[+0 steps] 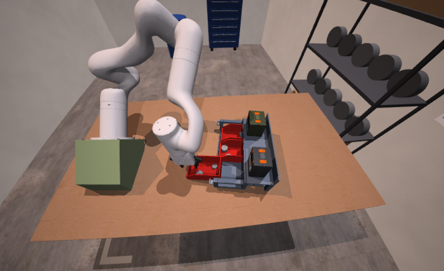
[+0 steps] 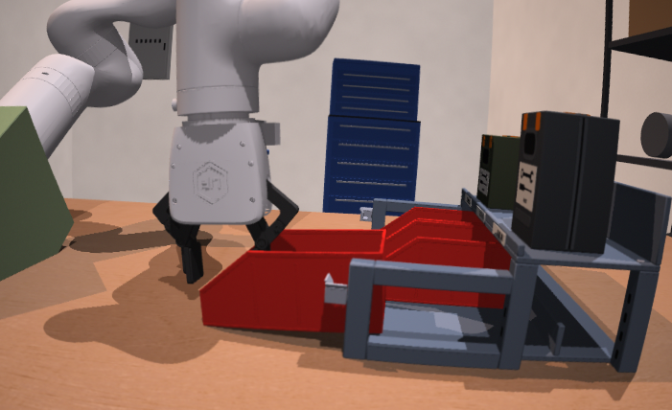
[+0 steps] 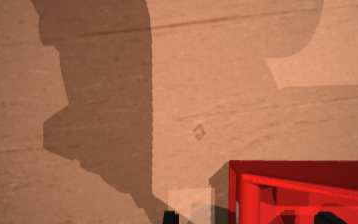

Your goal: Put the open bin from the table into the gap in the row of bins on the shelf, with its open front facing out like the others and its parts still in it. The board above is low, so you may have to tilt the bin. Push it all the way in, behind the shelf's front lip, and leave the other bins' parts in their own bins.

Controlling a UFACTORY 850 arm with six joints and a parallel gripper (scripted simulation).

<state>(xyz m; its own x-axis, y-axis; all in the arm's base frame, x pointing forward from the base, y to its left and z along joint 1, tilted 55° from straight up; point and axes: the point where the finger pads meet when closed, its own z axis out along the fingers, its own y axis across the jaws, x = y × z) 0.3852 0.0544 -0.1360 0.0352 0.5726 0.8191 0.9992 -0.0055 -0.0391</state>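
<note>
The open red bin [image 1: 204, 168] lies on the table right in front of the gap [image 2: 429, 326] at the near end of the grey shelf [image 1: 247, 151]. It also shows in the side view [image 2: 287, 284] and the wrist view [image 3: 305, 192]. Small grey parts [image 1: 213, 166] lie inside it. Two other red bins [image 1: 232, 141] sit in the shelf row under the low top board. My gripper [image 2: 225, 260] points down over the bin's end wall farthest from the shelf, with one finger outside the wall and one inside. The fingers stand wide apart and do not touch the wall.
Two dark boxes [image 2: 562, 178] stand on the shelf's top board. A green block [image 1: 107, 163] holds the arm's base at the left. A blue cabinet [image 2: 374, 137] stands at the back wall, and a black rack with dark discs [image 1: 368, 73] stands at the right.
</note>
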